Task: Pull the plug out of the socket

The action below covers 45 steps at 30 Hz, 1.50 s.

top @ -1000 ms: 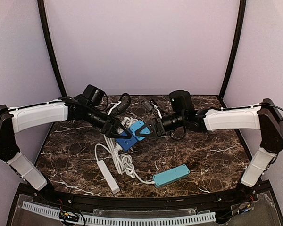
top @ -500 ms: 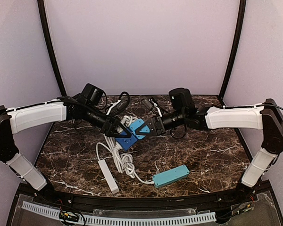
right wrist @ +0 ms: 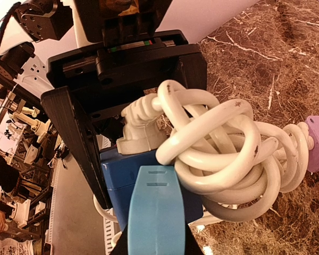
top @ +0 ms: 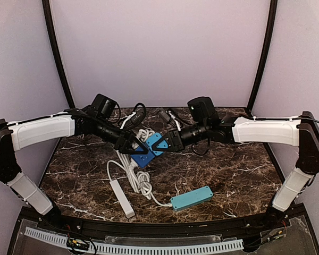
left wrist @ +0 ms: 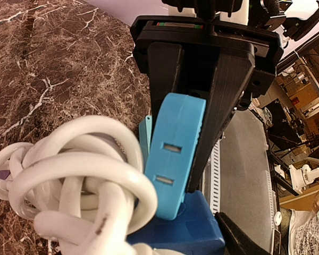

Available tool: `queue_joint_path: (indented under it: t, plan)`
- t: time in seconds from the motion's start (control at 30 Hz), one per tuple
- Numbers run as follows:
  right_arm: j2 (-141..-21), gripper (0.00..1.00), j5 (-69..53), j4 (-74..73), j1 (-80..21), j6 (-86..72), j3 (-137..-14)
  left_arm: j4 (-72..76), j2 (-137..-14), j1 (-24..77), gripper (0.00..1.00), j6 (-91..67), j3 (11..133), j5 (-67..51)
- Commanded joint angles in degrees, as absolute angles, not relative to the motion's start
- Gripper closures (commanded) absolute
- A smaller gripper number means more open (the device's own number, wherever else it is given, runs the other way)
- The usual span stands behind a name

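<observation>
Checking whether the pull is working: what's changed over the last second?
The right gripper, shut on the plug, shifted slightly left and toward the back; the teal strip crept left. The left gripper still clamps the socket, and plug and socket remain together.

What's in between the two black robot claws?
Between the left gripper and right gripper, the top view shows the bright blue plastic cube socket and a light blue plastic plug.

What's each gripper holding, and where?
Left gripper: bright blue plastic cube socket, by its sides. Right gripper: light blue plastic plug, across its body.
</observation>
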<state>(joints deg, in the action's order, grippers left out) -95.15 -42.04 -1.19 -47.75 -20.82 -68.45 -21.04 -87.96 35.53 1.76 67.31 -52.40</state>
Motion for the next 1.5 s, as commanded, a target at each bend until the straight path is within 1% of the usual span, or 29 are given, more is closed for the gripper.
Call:
queue_joint_path:
  t: [0.0, 0.27, 0.33, 0.53, 0.87, 1.0, 1.1, 1.2, 1.33, 1.47]
  plan:
    - [-94.1, 1.0, -38.4, -4.5, -44.4, -22.3, -68.7, -24.2, -84.5, 34.8, 0.52, 3.7, 68.4, -55.5]
    - [-91.6, 1.0, -55.7, 3.1, -44.3, -24.0, -67.7, -24.6, -84.6, 34.8, 0.52, 4.0, 68.5, -55.2]
    - [-91.2, 1.0, -58.2, 5.2, -44.3, -25.4, -67.3, -24.7, -84.6, 34.7, 0.53, 4.0, 68.5, -55.2]
    - [-90.1, 1.0, -59.0, 6.1, -44.1, -25.9, -67.1, -24.8, -84.5, 34.7, 0.53, 4.1, 68.6, -55.0]
    - [-90.4, 1.0, -55.6, 5.4, -43.6, -26.4, -66.7, -25.0, -84.0, 34.7, 0.53, 4.2, 68.6, -54.8]
    - [-89.3, 1.0, -48.9, 3.8, -43.0, -25.8, -66.0, -24.8, -83.7, 34.7, 0.53, 4.3, 68.6, -54.1]
    - [-87.4, 1.0, -36.9, -1.1, -42.0, -24.9, -65.6, -21.3, -82.5, 33.6, 0.55, 1.8, 67.5, -52.8]
    - [-85.8, 1.0, -25.7, -6.5, -40.7, -25.1, -65.1, -17.2, -80.8, 30.0, 0.55, -2.6, 66.0, -49.5]
    - [-84.2, 1.0, -18.7, -9.9, -36.1, -28.8, -62.0, -13.1, -80.8, 25.8, 0.55, -7.9, 64.8, -49.3]
    - [-83.9, 1.0, -13.9, -11.9, -30.5, -31.1, -57.0, -10.9, -81.7, 24.0, 0.55, -11.5, 64.2, -49.5]
